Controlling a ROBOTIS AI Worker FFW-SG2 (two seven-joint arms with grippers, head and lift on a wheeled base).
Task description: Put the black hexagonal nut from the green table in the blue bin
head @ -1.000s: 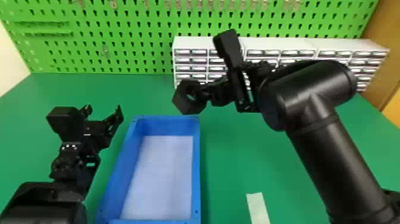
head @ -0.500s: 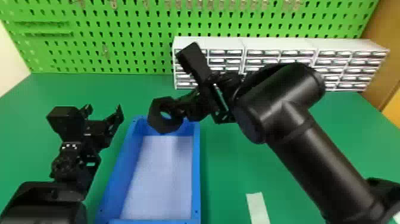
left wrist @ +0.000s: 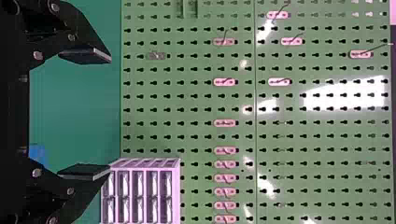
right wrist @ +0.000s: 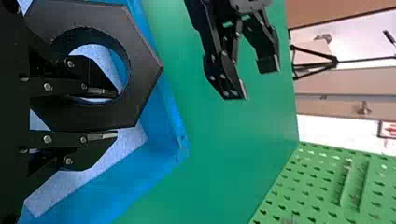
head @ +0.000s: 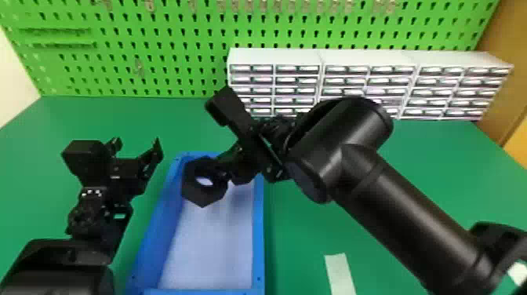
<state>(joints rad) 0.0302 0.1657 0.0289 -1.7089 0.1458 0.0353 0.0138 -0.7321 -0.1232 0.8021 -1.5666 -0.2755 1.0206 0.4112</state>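
In the head view my right gripper (head: 231, 166) is over the far part of the blue bin (head: 258, 235), shut on the black hexagonal nut (head: 200, 196). The right wrist view has the right gripper (right wrist: 105, 114) with one finger through the hole of the nut (right wrist: 140, 74) and the other outside its rim; the bin (right wrist: 163, 140) lies behind them. My left gripper (head: 135, 147) is parked left of the bin, open with nothing between its fingers; in the left wrist view the left gripper (left wrist: 88, 114) has its fingers wide apart.
White drawer cabinets (head: 274, 57) stand at the back of the green table (head: 313, 227), against a green pegboard (head: 157, 39). A pale strip (head: 339, 274) lies on the table right of the bin.
The right arm has moved left and toward the robot, carrying the nut from beyond the bin's far right corner to above the bin's far end. The left arm has kept still.
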